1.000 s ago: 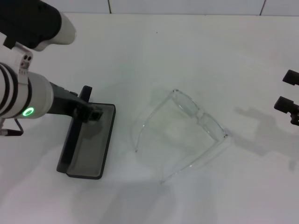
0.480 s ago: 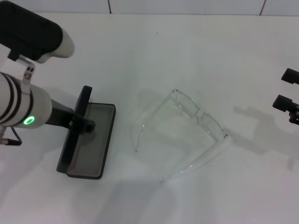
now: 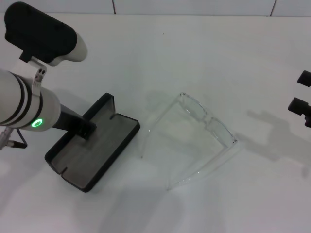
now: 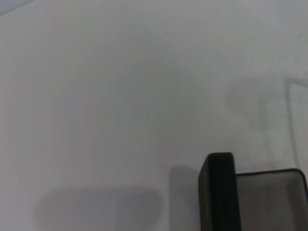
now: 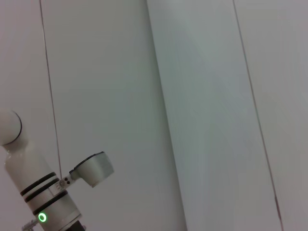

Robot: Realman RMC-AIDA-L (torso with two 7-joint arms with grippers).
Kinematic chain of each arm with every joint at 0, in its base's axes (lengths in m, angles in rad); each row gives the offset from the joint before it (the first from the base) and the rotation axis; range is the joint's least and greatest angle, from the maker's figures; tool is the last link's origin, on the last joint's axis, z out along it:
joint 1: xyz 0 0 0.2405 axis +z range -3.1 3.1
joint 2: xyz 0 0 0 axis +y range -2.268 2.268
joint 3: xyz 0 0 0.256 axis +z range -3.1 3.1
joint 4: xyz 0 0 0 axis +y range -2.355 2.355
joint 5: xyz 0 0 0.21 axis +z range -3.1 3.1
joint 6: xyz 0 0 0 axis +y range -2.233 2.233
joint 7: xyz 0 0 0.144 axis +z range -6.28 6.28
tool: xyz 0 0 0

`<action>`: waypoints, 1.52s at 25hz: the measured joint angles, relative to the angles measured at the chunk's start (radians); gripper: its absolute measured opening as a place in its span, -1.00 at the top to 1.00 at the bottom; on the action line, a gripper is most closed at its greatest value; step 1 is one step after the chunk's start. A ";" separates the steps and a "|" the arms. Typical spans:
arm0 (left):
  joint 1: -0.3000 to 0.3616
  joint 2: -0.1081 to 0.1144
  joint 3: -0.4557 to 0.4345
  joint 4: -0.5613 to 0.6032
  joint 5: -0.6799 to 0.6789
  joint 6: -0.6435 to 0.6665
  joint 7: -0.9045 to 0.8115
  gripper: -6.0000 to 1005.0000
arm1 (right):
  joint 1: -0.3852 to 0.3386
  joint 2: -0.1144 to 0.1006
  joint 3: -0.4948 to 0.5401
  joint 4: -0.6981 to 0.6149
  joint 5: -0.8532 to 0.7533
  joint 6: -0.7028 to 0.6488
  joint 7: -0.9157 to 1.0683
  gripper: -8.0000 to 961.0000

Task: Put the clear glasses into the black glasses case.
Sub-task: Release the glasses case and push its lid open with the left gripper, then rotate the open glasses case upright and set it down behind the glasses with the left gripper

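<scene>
Black glasses case [image 3: 92, 148] open on the white worktop [image 3: 194, 53], toward the left edge, turned at a slant to that edge. Grey lining facing up; one rounded corner pointing toward the near edge, another toward the clear glasses. Lid and tray hard to tell apart from above. Lettering not made out.

Left gripper [image 3: 86, 130] down at the case, black fingers at its far-left long side, just about where a ridge crosses the interior. Touching or only close: cannot tell. Fingers apart or together: cannot tell, tips merging with the black case. White forearm with black bands and a green light ring entering from the left edge; black-and-white wrist housing above it.

Left wrist view: one long black side of the case [image 4: 219, 190] standing upright, grey-lined interior beside it, bare worktop beyond.

Clear glasses [image 3: 206, 119] lying near the middle of the worktop, just beside the case on its right, apart from it. Arms unfolded, both pointing toward the near edge; front lens running diagonally on the side toward the right edge. Tip of the nearer arm close to the case's right corner, not touching.

Right gripper [image 3: 302, 97] at the right edge of the worktop, well apart from the glasses, holding nothing; two black fingertips showing with a gap between them.

Right wrist view: pale panelled surface, left arm far off in a corner.
</scene>
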 joint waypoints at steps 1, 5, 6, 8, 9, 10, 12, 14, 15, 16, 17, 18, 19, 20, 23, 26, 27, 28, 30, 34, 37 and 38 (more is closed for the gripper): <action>-0.001 0.000 0.000 0.000 0.000 0.000 0.002 0.35 | -0.002 0.000 0.004 0.001 0.000 -0.002 0.000 -0.48; -0.005 0.000 0.001 0.001 0.000 0.000 0.014 0.55 | -0.009 0.001 0.008 0.001 0.002 -0.004 0.000 -0.48; -0.005 0.000 0.001 0.005 0.000 0.000 0.019 0.60 | -0.010 0.002 0.011 0.001 0.002 -0.005 -0.001 -0.48; -0.006 0.000 0.002 0.016 0.000 0.000 0.031 0.59 | -0.013 0.002 0.017 0.001 0.002 -0.007 -0.004 -0.48; -0.007 0.000 0.002 0.024 0.000 -0.002 0.042 0.58 | -0.015 0.004 0.021 0.001 0.002 -0.009 -0.008 -0.48; -0.007 0.000 0.002 0.031 0.000 -0.004 0.055 0.58 | -0.018 0.005 0.028 0.001 0.002 -0.015 -0.010 -0.48; -0.009 0.000 0.002 0.044 0.000 -0.014 0.089 0.57 | -0.022 0.007 0.043 0.001 0.002 -0.028 -0.011 -0.48; -0.012 0.000 0.002 0.053 0.000 -0.038 0.146 0.56 | -0.030 0.009 0.069 0.002 -0.001 -0.061 -0.014 -0.48; -0.015 0.000 0.002 0.054 0.000 -0.052 0.175 0.55 | -0.030 0.009 0.069 0.002 -0.001 -0.061 -0.014 -0.48; -0.018 0.000 0.006 0.052 0.001 -0.068 0.223 0.55 | -0.034 0.009 0.080 0.003 -0.001 -0.074 -0.015 -0.48; -0.021 0.000 0.010 0.046 0.000 -0.080 0.268 0.54 | -0.038 0.009 0.088 0.006 -0.001 -0.086 -0.016 -0.48; -0.025 0.000 0.019 0.033 0.001 -0.101 0.339 0.54 | -0.040 0.009 0.095 0.010 -0.001 -0.097 -0.017 -0.48; -0.027 0.001 0.028 0.019 0.001 -0.119 0.384 0.53 | -0.043 0.009 0.103 0.014 -0.002 -0.108 -0.019 -0.48; -0.029 0.001 0.035 0.005 0.001 -0.140 0.428 0.53 | -0.045 0.009 0.106 0.019 -0.001 -0.117 -0.021 -0.48; -0.031 0.001 0.044 -0.041 0.002 -0.240 0.549 0.51 | -0.061 0.009 0.120 0.025 0.000 -0.135 -0.025 -0.48; -0.034 -0.001 0.076 -0.079 0.003 -0.303 0.636 0.49 | -0.082 0.010 0.150 0.027 -0.002 -0.158 -0.025 -0.48; -0.036 -0.001 0.090 -0.094 0.002 -0.319 0.656 0.49 | -0.088 0.010 0.156 0.028 -0.002 -0.163 -0.025 -0.48; -0.041 -0.002 0.107 -0.108 0.002 -0.336 0.675 0.48 | -0.093 0.011 0.158 0.028 -0.001 -0.167 -0.025 -0.48; -0.055 -0.003 0.147 -0.139 0.002 -0.362 0.697 0.47 | -0.100 0.011 0.165 0.029 -0.001 -0.176 -0.025 -0.48; -0.081 -0.004 0.238 -0.163 0.001 -0.391 0.705 0.45 | -0.108 0.011 0.183 0.030 -0.004 -0.196 -0.025 -0.48; -0.092 -0.007 0.293 -0.162 -0.001 -0.409 0.694 0.43 | -0.110 0.011 0.183 0.034 -0.004 -0.198 -0.025 -0.48; -0.098 -0.008 0.309 -0.162 0.000 -0.418 0.687 0.43 | -0.110 0.010 0.183 0.036 -0.004 -0.198 -0.025 -0.48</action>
